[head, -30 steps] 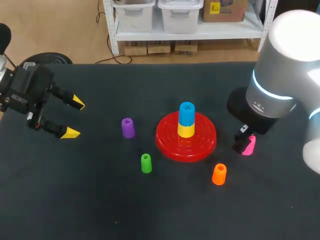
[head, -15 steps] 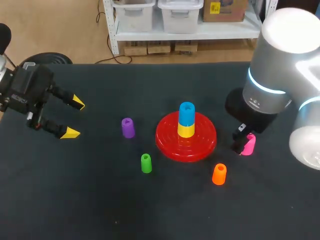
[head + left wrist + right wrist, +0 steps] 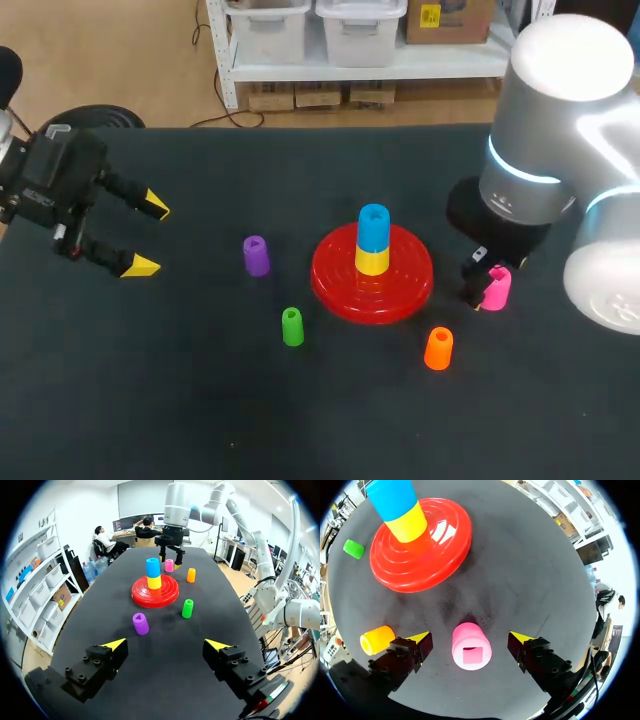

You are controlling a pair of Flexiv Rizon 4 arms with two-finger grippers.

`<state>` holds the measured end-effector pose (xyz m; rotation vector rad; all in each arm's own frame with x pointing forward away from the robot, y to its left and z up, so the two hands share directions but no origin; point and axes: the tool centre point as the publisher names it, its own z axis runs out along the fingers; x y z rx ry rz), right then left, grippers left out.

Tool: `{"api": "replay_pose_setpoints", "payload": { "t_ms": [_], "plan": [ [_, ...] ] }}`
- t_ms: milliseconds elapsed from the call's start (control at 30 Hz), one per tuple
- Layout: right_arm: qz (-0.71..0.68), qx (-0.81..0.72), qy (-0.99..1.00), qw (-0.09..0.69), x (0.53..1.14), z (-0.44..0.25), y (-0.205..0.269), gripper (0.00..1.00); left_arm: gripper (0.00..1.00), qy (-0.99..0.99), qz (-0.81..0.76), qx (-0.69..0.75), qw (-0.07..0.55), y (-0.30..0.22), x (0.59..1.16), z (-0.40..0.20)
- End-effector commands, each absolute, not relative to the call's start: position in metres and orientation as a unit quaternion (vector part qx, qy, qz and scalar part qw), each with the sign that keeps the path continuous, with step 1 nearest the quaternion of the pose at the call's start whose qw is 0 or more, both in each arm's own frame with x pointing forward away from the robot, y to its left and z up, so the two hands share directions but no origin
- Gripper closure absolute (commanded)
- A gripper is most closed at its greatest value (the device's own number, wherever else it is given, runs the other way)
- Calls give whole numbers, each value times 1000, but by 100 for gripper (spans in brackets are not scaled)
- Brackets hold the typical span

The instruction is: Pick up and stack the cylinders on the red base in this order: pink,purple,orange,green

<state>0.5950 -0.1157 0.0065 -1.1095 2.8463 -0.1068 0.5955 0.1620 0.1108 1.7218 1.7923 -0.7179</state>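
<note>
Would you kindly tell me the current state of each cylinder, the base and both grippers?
left gripper: open, empty.
right gripper: open, pink cylinder between its fingers, untouched.
pink cylinder: on the table, not yet stacked.
purple cylinder: upright on the table, unstacked.
orange cylinder: upright on the table, unstacked.
green cylinder: upright on the table, unstacked.
red base: holds yellow cylinder with blue cylinder on top.

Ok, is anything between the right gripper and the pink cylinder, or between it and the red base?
Nothing visible. The pink cylinder stands between the open fingers of the right gripper, and no object lies between it and the red base, which carries a yellow cylinder and a blue cylinder.
</note>
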Motion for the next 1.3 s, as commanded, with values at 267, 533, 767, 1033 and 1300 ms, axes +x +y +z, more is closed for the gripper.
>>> {"api": "replay_pose_setpoints", "payload": {
  "t_ms": [267, 533, 767, 1033, 1300],
  "plan": [
    [-35, -356, 933, 41, 595, 6, -118, 0, 0, 666, -267, 640, 275, 162, 596, 110],
    [-33, -355, 933, 39, 594, 4, -118, 0, 0, 666, -267, 640, 275, 162, 596, 110],
    [-33, -358, 932, 38, 593, 3, -118, 100, 0, 666, -267, 640, 275, 162, 596, 110],
    [-34, -359, 932, 38, 593, 2, -118, 100, 0, 666, -267, 640, 275, 162, 596, 110],
    [-33, -360, 932, 38, 593, 3, -117, 100, 0, 666, -267, 640, 275, 162, 596, 110]
  ]
}}
